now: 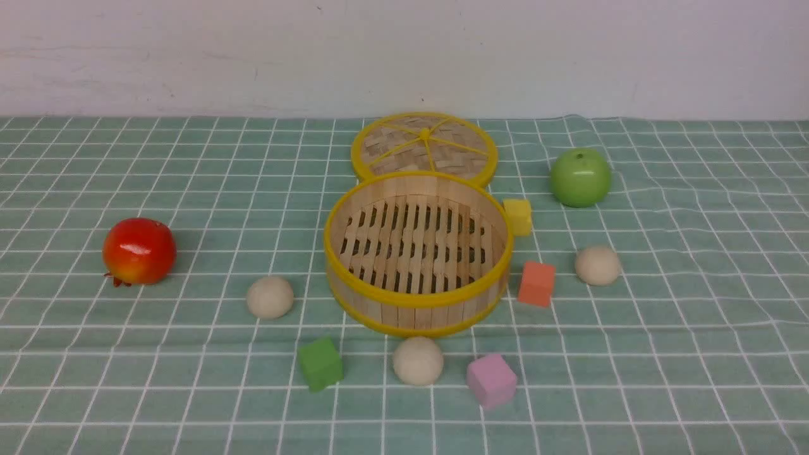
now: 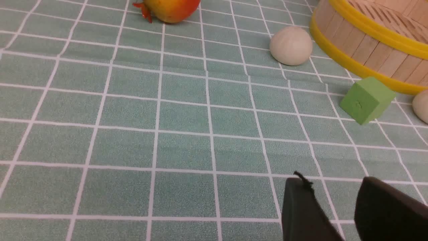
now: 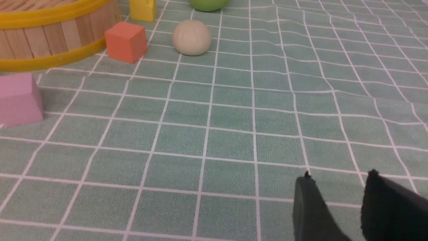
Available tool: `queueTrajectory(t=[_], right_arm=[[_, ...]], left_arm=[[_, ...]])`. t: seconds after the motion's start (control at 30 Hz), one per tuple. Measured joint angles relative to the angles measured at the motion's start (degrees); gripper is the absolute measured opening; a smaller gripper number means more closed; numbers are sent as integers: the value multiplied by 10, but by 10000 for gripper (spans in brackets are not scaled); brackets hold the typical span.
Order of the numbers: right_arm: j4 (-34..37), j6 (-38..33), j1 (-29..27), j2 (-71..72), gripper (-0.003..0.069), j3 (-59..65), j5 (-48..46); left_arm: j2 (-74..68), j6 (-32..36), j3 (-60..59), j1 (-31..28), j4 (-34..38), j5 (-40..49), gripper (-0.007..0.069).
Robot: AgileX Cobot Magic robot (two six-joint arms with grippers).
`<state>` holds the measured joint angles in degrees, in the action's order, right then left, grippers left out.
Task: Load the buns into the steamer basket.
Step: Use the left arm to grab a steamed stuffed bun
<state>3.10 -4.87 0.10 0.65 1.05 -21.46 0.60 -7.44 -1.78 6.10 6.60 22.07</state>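
The left tool [image 2: 334, 189] hangs over the surface [image 2: 167, 134], which wears a green checked cloth. Its two dark prongs stand a modest gap apart with nothing between them. The right tool [image 3: 337, 182] is the same, parted and empty.

Nothing of the task is done, by my reading: all three buns lie on the cloth. Ahead of the left tool comes a green foam cube [image 2: 366, 99], then the first bun [image 2: 291, 45], a small smooth cream-beige ball. It sits near the wall of the round bamboo-slat steamer basket with yellow rims [image 2: 361, 47], which holds nothing. The second bun [image 2: 422, 105] is cut off at that picture's edge.

Ahead of the right tool, well apart from it, lie a pink foam cube [image 3: 18, 98], an orange foam cube [image 3: 126, 41] and the third bun [image 3: 191, 37]. Beyond are a yellow foam cube [image 3: 143, 9] and a shiny green apple [image 3: 208, 4], both cropped. Farthest lies the flat woven yellow-rimmed lid [image 1: 423, 145].

Neither arm shows in the front view, so the tools' height is hard to judge.
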Motion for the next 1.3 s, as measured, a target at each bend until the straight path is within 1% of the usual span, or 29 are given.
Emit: queueTrajectory(t=[1.2, 1.27, 1.3], right_arm=[[0, 0, 0, 0, 240, 0, 0], [0, 0, 0, 0, 240, 0, 0], [0, 0, 0, 0, 240, 0, 0]], left_arm=[[0, 0, 0, 0, 1, -4, 238], [0, -16, 0, 0, 27, -23, 238], [0, -41, 0, 0, 59, -44, 238]])
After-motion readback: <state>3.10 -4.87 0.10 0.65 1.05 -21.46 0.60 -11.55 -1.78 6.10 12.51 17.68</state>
